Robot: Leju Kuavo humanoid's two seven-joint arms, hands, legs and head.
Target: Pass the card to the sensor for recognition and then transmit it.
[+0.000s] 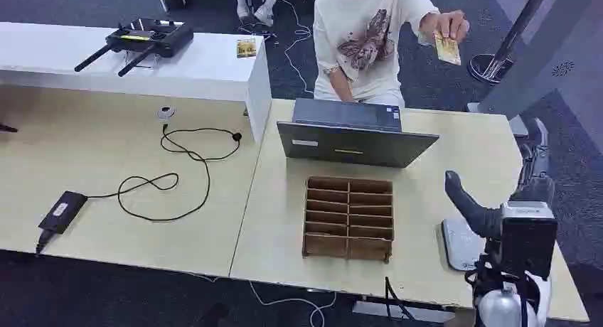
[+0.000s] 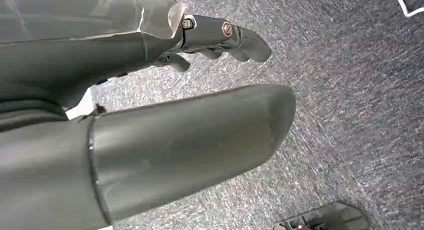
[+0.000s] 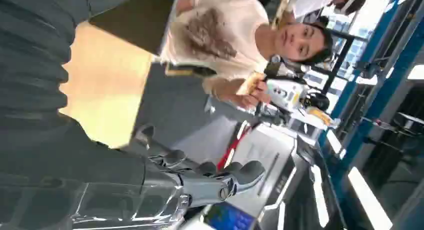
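right robot hand raised, fingers apart, empty.

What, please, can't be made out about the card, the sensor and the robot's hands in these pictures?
- Card: in the head view, held up by the person's hand; its print is too small to read, and it is blurred in the right wrist view.
- Sensor: I cannot tell which item it is; the grey pad is partly hidden by the right hand.
- Left hand: the thumb covers much of it in the left wrist view.
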